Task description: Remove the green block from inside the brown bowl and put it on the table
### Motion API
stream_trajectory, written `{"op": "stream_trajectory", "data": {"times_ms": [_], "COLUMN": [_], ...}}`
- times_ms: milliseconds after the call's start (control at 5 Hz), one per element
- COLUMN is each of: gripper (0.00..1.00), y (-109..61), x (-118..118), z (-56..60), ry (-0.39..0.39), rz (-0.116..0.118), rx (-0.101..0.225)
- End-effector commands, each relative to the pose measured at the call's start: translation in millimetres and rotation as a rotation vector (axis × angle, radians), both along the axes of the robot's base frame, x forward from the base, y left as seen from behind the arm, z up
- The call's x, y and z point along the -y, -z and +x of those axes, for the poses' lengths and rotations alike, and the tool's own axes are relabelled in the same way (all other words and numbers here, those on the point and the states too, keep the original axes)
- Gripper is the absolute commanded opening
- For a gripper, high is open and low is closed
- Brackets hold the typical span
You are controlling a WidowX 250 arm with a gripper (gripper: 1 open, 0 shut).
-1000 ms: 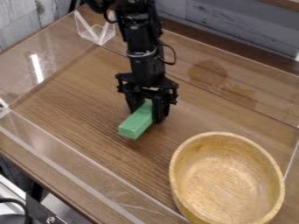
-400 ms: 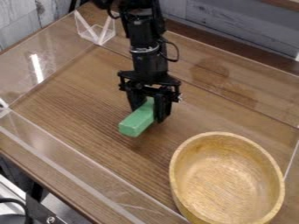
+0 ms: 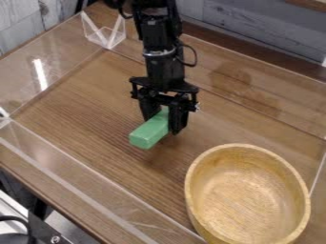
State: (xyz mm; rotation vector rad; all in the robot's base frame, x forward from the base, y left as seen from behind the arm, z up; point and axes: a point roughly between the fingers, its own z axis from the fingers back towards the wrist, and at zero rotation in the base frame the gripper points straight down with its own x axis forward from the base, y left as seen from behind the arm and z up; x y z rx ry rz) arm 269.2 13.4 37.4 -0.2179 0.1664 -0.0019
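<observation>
Claw point(image 3: 166, 118) clamped on block point(image 3: 151, 133), low over table point(image 3: 90, 105), left of bowl point(image 3: 250, 196); advise opening squarely, then lifting straight

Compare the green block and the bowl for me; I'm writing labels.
The block is small, bright green and rectangular; the bowl is wide, round and tan wood. The block is pinched by the gripper; the bowl sits free and empty. Both are over the table.

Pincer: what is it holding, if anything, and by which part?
The pincer is shut on the green block, gripping its upper, far end; the lower end touches the table.
</observation>
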Motion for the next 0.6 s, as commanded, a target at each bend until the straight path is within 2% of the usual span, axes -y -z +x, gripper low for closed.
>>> {"op": "stream_trajectory", "data": {"times_ms": [0, 400], "gripper": [0.0, 0.0], "y": [-25.0, -31.9], "x": [1.5, 3.0], "z": [11.1, 10.2], "ry": [0.027, 0.054], "rz": [0.01, 0.007], "rx": [0.082, 0.084]}}
